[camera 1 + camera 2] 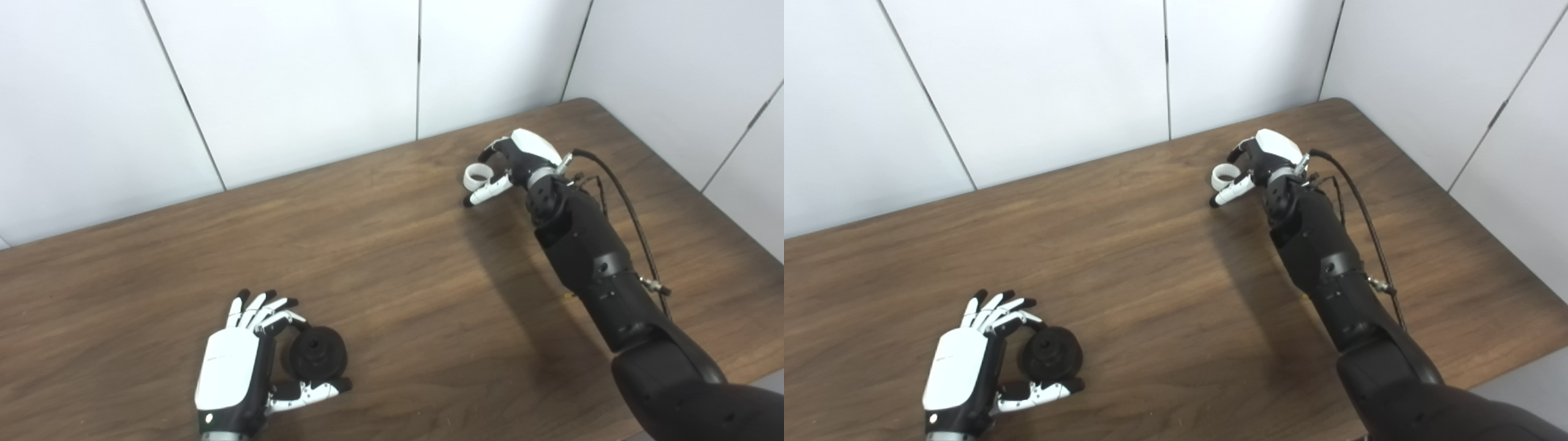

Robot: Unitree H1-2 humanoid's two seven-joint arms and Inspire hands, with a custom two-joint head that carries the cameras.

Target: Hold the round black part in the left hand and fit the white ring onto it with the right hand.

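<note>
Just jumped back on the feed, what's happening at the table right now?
The left hand is at the near left of the wooden table, its fingers and thumb curled around the round black part, which looks to be still at table level. Far across on the right, the right hand has the white ring between its fingers and thumb. The two pieces are well apart, so the ring is not yet fitted onto the part.

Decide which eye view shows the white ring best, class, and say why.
The left eye view: the white ring appears slightly larger there, its opening clear between the right robot hand's fingers. The right eye view shows the same ring, marginally smaller.
</note>
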